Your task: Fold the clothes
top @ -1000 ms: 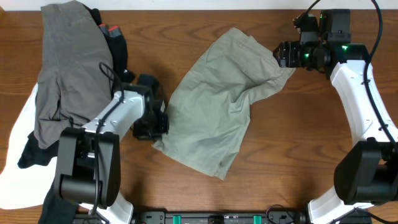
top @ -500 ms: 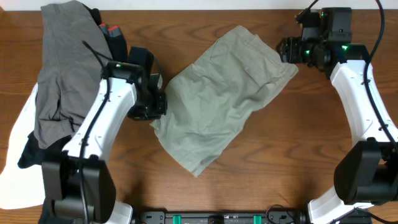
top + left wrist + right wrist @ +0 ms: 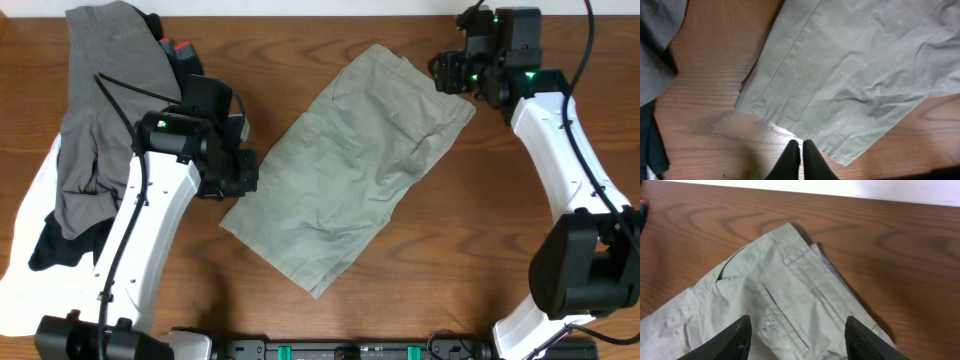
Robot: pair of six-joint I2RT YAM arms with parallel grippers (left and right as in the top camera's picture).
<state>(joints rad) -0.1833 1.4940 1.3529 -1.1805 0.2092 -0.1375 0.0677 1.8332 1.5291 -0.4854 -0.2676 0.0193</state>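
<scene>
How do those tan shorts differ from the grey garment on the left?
The khaki shorts are light tan; the grey garment is darker grey. The shorts lie spread nearly flat mid-table; the grey garment is rumpled, draped over black and white clothes. Both lie on the same wooden table.

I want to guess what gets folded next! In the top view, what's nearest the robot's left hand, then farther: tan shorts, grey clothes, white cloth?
From the left hand:
1. tan shorts, right beside it, in the middle.
2. grey clothes, back-left corner.
3. white cloth, far left edge.
</scene>
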